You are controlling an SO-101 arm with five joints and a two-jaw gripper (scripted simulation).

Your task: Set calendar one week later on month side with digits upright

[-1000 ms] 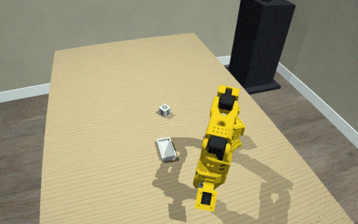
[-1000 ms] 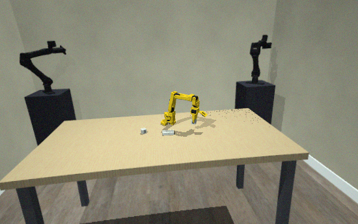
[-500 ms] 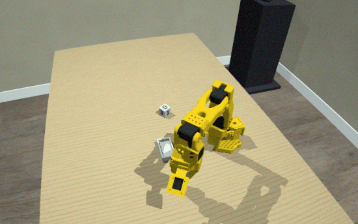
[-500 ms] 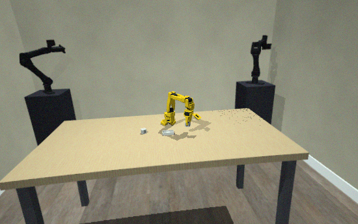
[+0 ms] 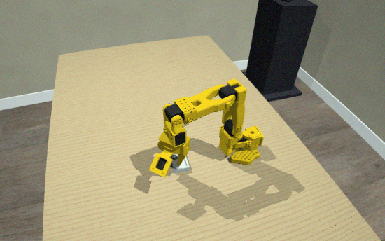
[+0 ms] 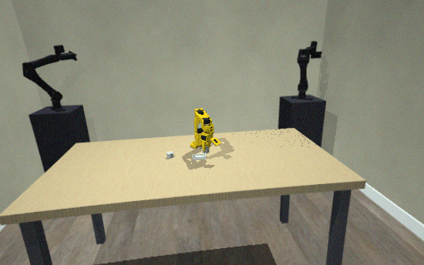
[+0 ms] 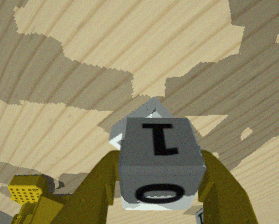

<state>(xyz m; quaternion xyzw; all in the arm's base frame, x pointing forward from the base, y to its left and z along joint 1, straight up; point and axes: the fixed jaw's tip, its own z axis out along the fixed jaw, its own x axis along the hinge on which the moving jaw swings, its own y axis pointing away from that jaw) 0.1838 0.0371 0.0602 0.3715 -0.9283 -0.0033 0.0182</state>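
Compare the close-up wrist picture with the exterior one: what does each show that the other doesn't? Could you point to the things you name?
Only the wrist view shows the digits 1 and 0 on the cube in the claw (image 5: 176,162) (image 6: 206,149) (image 7: 160,172).

Only the exterior view shows two black arms (image 6: 35,73) (image 6: 303,73) on dark pedestals (image 6: 63,135) (image 6: 302,113).

Both show the tray (image 5: 183,169) (image 6: 199,157) (image 7: 121,125) and wooden tabletop (image 5: 119,87) (image 6: 131,181) (image 7: 165,30).

The arm (image 5: 208,101) (image 6: 203,129) has yellow links, black motors and perforated plates.

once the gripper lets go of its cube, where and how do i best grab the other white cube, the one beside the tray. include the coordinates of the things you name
Probably by two opposite upright sides of the white cube (image 6: 169,155), coming straight down from above: it appears to sit level and stands apart from the tray (image 5: 183,169) (image 6: 199,157) (image 7: 121,128), leaving room for fingers.
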